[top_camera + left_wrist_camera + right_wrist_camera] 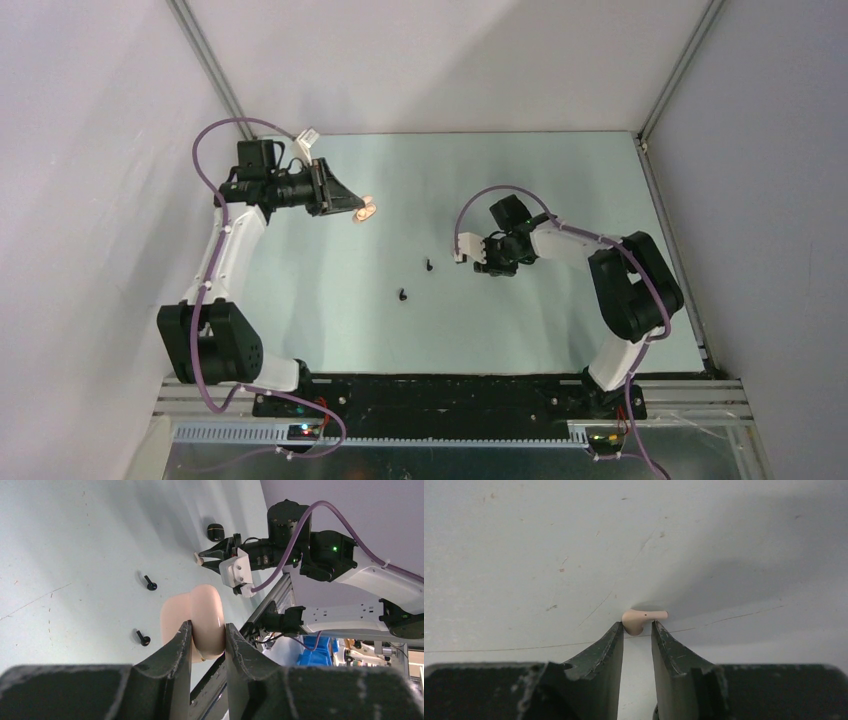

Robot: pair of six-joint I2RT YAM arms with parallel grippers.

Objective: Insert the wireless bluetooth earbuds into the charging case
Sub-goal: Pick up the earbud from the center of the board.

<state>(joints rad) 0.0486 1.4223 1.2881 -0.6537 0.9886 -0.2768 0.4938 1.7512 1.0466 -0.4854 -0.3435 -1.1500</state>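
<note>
Left jaws grip cream case [204, 611], right jaws closing on earbud [636, 620].

Open table [560, 180] all round, only two black earbuds [428, 266] midway and a black case by the right jaws.

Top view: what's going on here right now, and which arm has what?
The left gripper is shut on the cream charging case, held above the table, left of centre. The right gripper is closing on a cream earbud at the tips of its fingers, well apart from the case. Two black earbuds lie loose on the table between the arms.
</note>
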